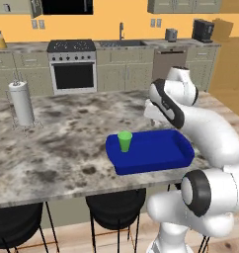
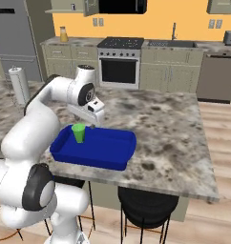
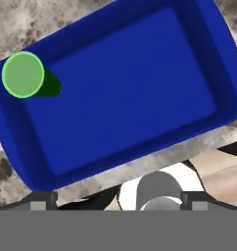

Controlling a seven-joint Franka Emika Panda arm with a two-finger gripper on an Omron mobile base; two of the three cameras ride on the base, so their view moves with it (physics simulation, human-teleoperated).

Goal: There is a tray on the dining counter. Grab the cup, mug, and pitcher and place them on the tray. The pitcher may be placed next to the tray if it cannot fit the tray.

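Pincer [image 3: 118, 201], fingers spread and empty, is hanging above the tray [image 3: 140, 88]. The hand view is looking straight down on the glossy blue rectangle; the left base view is revealing the speckled marble-look surface [image 1: 57, 148]. The smooth green cup [image 3: 23, 74] is standing upright in one tray corner, apart from the pincer.

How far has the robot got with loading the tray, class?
Done: the green cup stands upright in a corner of the blue tray. In hand: nothing; the gripper is open above the tray. Left: the mug and the pitcher, which stands on the far counter.
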